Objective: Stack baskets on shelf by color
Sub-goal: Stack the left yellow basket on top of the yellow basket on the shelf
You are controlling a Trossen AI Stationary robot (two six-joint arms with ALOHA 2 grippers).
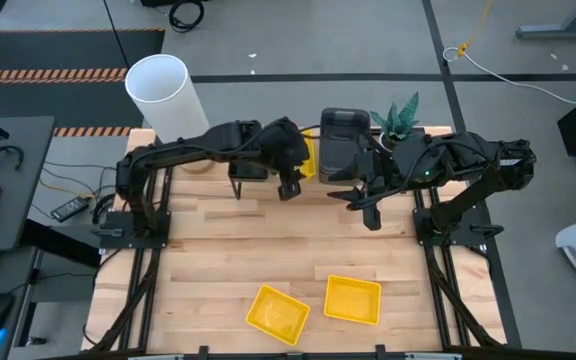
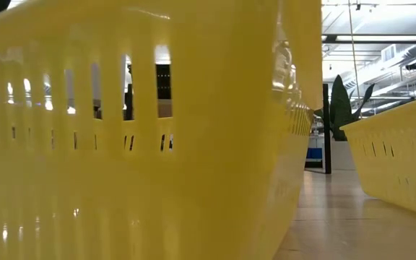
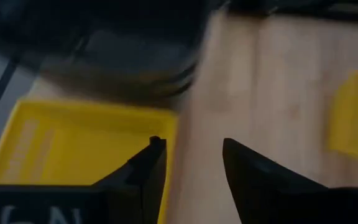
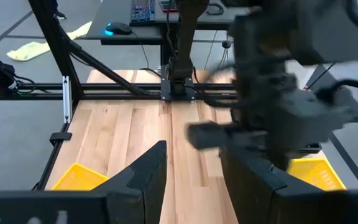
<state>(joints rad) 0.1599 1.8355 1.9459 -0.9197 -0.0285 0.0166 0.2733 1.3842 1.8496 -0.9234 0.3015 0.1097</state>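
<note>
Two yellow baskets rest flat on the table near its near edge; they fill the low view. A third yellow basket sits at the far side beside a dark grey stack. The shelf is mostly hidden under the arms. My left gripper hangs open above that yellow basket's edge; whether it touches, I cannot tell. My right gripper is open over bare table wood. No black slotted baskets show.
A white cylinder stands at the table's far left corner, and a small green plant at the far right. Both arms crowd the far middle. Bare wood lies between them and the two near baskets. A desk with a keyboard shows beyond the table.
</note>
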